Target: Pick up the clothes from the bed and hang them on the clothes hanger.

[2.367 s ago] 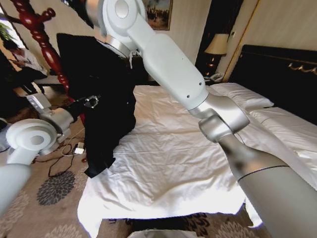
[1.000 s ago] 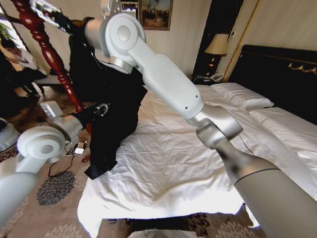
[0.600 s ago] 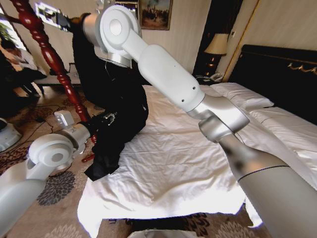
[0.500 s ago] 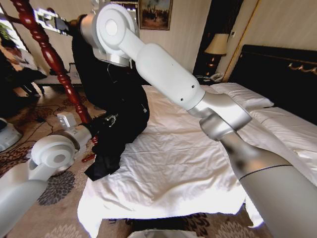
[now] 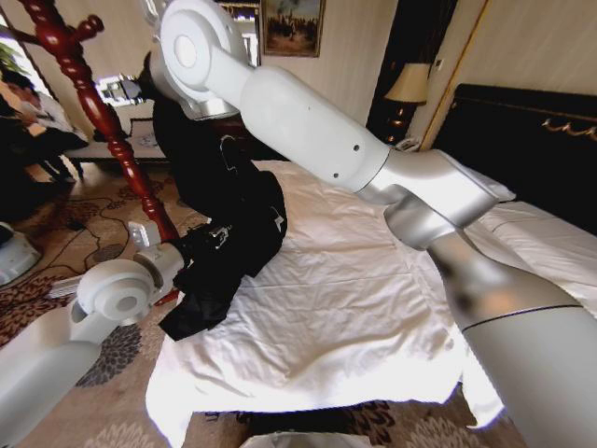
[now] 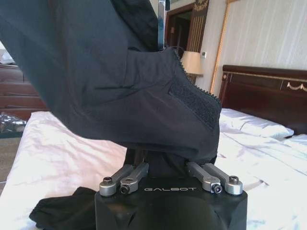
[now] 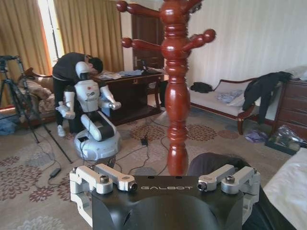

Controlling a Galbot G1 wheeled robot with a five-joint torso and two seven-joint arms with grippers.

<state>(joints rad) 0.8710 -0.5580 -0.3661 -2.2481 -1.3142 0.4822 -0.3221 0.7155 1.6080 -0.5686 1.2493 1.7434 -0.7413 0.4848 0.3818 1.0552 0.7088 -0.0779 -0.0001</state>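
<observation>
Clearly the robot was at the hanging step — the clothes (image 5: pixel 224 215) were off the bed (image 5: pixel 345 308) for the most part and held up beside the clothes hanger (image 5: pixel 89 103).

The right gripper (image 7: pixel 165 184) was high up, close to the red-brown pole. A dark lump of cloth sat just in front of it, and its fingers were wide open. The left gripper (image 6: pixel 168 179) was low down at the bed's edge. Its finger links sat close together with black cloth between them, so it seemed shut on the coat.

The coat was big, black and soft. It hung in long floppy folds, with a rough fastening strip on one edge. Its lowest part drooped past the bed's corner, toward the carpet.

Next, I think, the collar had to go up and over a knobbed peg — and the heavy cloth could slide off if it only half caught.
</observation>
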